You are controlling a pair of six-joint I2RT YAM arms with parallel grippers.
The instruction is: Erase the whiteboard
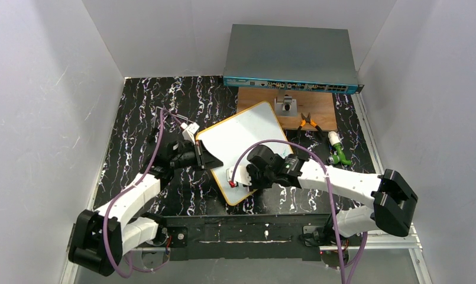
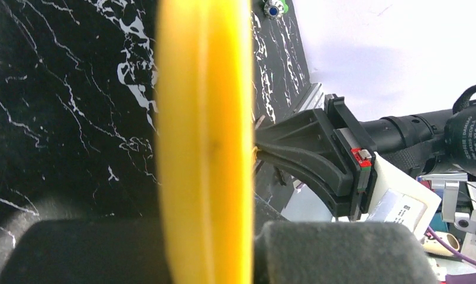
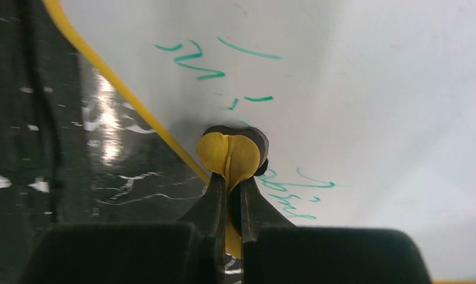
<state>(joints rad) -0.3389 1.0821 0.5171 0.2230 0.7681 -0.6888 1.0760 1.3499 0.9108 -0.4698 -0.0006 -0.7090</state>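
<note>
Whiteboard (image 1: pixel 247 137) sits skewed mid-counter (image 1: pixel 135 118), green scrawl (image 3: pixel 197 62) showing. Left claw (image 1: pixel 207 156) pinches its yellow rim; right claw (image 3: pixel 228 177) squeezes a yellow eraser pad (image 3: pixel 229 151) onto the surface. Press flat and sweep firmly through every line while the left steadies.

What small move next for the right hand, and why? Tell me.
Probably sweep the right hand with its yellow pad forward over the green marks: the pad is at the whiteboard, writing remains, and the left hand clamps the rim.
</note>
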